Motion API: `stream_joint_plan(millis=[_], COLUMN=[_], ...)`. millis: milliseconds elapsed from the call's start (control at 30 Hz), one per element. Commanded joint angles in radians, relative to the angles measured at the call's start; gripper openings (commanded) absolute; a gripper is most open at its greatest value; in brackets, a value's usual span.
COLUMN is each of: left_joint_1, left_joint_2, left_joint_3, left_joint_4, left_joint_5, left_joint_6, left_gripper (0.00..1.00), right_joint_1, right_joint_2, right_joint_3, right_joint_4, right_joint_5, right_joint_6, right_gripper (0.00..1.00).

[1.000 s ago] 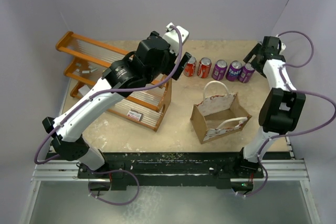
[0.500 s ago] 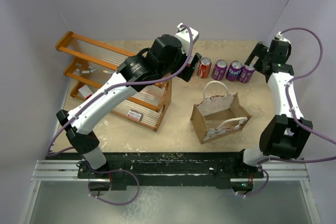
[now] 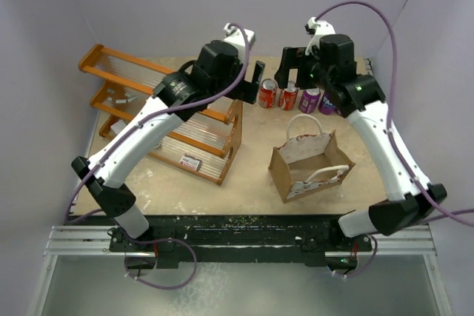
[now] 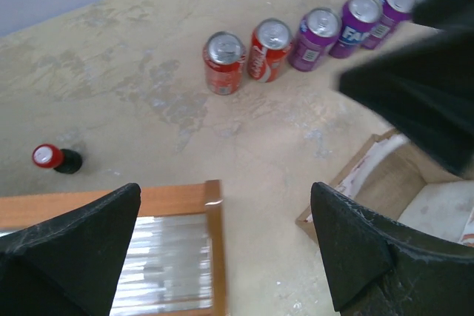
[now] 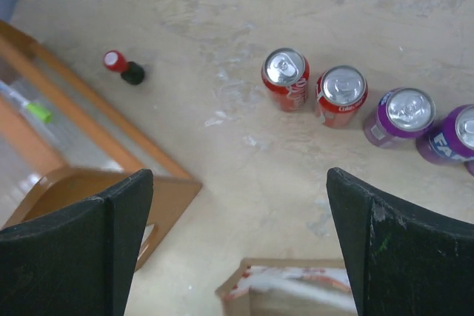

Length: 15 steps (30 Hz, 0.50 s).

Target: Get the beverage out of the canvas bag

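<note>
Grippers held above table (image 3: 252, 175).
Jaws are spread wide on left gripper (image 4: 226, 190) and right gripper (image 5: 238, 175); canvas bag (image 3: 281, 175) is stood upright near row of cans (image 4: 311, 31).

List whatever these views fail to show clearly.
- Bag floor: in the top view its near part is hidden by the front panel; both wrist views cut the bag off at the edge.
- Purple cans: in the top view the right arm covers some.
- Small red-capped bottle: in the wrist views, too small to identify.
</note>
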Motion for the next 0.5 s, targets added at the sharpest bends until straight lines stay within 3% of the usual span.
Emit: stream_joint_plan(millis=[0,267,467], left_joint_1=[0.056,0.056,0.056], left_joint_2=[-0.166,-0.459,-0.682], left_joint_3=[-0.034,-0.075,-0.140], left_joint_4=[0.038,-0.091,-0.086], left_joint_5=[-0.040,-0.167,-0.143], left_joint_6=[-0.059,-0.090,-0.148], left_gripper=[0.99,0.99,0.99], right_joint_1=[0.007,0.007,0.007], right_joint_2=[-0.176,-0.430,-0.544], right_joint_3=[0.059,0.159,0.195], right_joint_4=[-0.110,-0.336,-0.475], right_joint_5=[-0.027,0.105,0.163], right_joint_6=[0.006,-0.028,-0.037], right_gripper=[1.00,1.00,1.00])
